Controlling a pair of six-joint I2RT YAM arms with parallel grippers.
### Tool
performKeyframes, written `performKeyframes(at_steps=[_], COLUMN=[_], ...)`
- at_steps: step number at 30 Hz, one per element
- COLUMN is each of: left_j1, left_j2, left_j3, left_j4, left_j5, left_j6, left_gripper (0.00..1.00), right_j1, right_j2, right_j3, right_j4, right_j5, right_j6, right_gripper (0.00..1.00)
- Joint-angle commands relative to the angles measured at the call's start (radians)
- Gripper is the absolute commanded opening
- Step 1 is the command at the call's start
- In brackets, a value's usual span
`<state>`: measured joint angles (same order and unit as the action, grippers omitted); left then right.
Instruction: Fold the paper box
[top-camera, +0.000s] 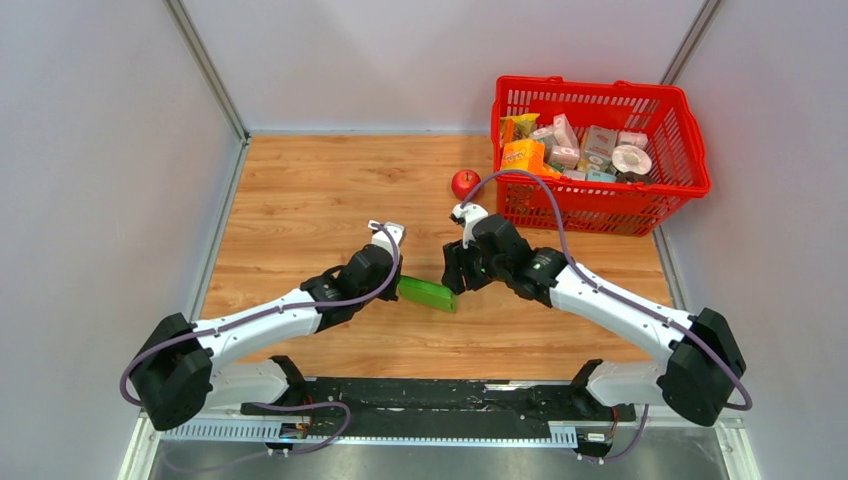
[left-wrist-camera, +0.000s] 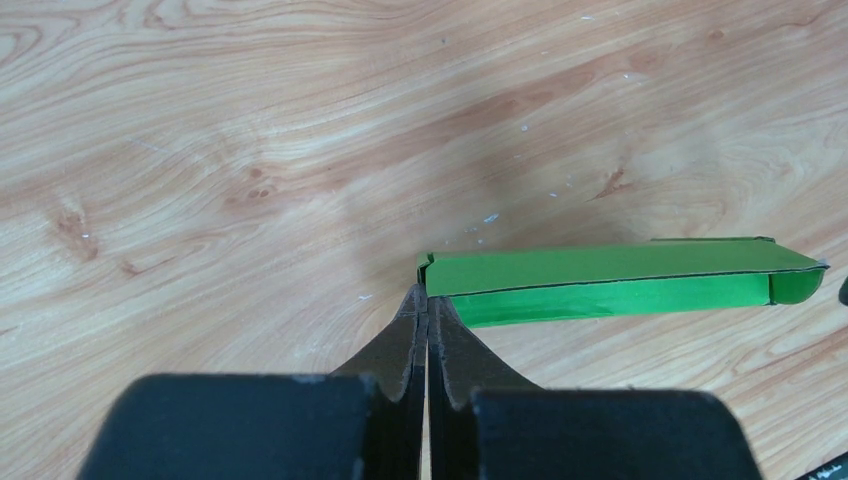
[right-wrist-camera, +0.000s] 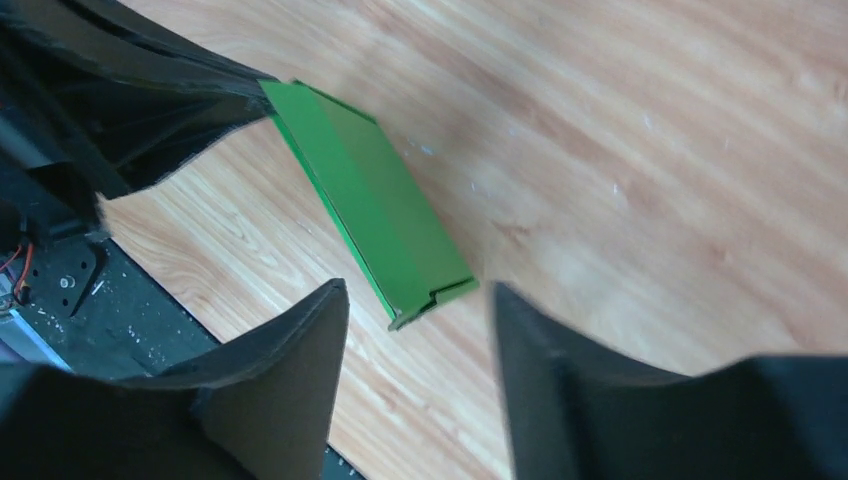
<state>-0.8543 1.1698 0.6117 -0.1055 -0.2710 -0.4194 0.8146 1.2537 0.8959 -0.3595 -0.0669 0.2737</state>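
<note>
The paper box (top-camera: 427, 293) is a bright green partly folded box held above the wooden table between the two arms. In the left wrist view the paper box (left-wrist-camera: 600, 280) stretches to the right from my fingertips. My left gripper (left-wrist-camera: 428, 300) is shut, pinching the box's left end; it also shows in the top view (top-camera: 397, 284). My right gripper (right-wrist-camera: 418, 288) is open and hovers just above the box's other end (right-wrist-camera: 370, 190), touching nothing. In the top view the right gripper (top-camera: 452, 283) sits at the box's right end.
A red apple (top-camera: 465, 183) lies on the table beside a red basket (top-camera: 590, 205) at the back right, which holds several small printed packages (top-camera: 580, 145). A black rail (top-camera: 430, 395) runs along the near edge. Grey walls enclose the table.
</note>
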Motion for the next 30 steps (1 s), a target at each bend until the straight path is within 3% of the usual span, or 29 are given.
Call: performKeyframes(at_steps=[1,9,11,16,24,28,30], left_j1=[-0.003,-0.005,-0.005,-0.006,-0.011,-0.014,-0.015], left_j2=[0.04,0.054,0.059,0.059,0.056,0.06,0.059], left_j3=[0.016,0.023,0.026,0.028,0.026,0.028,0.025], left_j4=[-0.14,-0.146,-0.145,-0.151,-0.151,-0.154,-0.152], left_j5=[0.023,0.021,0.024,0.024,0.019,0.018,0.015], left_j6=[-0.007,-0.019,-0.019,-0.021,-0.024,-0.024,-0.027], left_gripper=[0.0,0.0,0.0,0.0,0.0,0.0,0.0], right_j1=[-0.003,-0.003,-0.002,0.001,0.005,0.005,0.006], right_j2=[0.058,0.052,0.068,0.098,0.121,0.122,0.116], right_j3=[0.08,0.026,0.041,0.051,0.044,0.041,0.031], right_j4=[-0.234,-0.121,-0.13,-0.134,-0.102,-0.116,-0.104], right_j5=[0.033,-0.022,-0.017,-0.036,0.004,0.065,0.073], right_j6=[0.122,0.22,0.225,0.228,0.229,0.226,0.219], right_gripper=[0.5,0.36,0.28,0.22,0.11,0.0,0.0])
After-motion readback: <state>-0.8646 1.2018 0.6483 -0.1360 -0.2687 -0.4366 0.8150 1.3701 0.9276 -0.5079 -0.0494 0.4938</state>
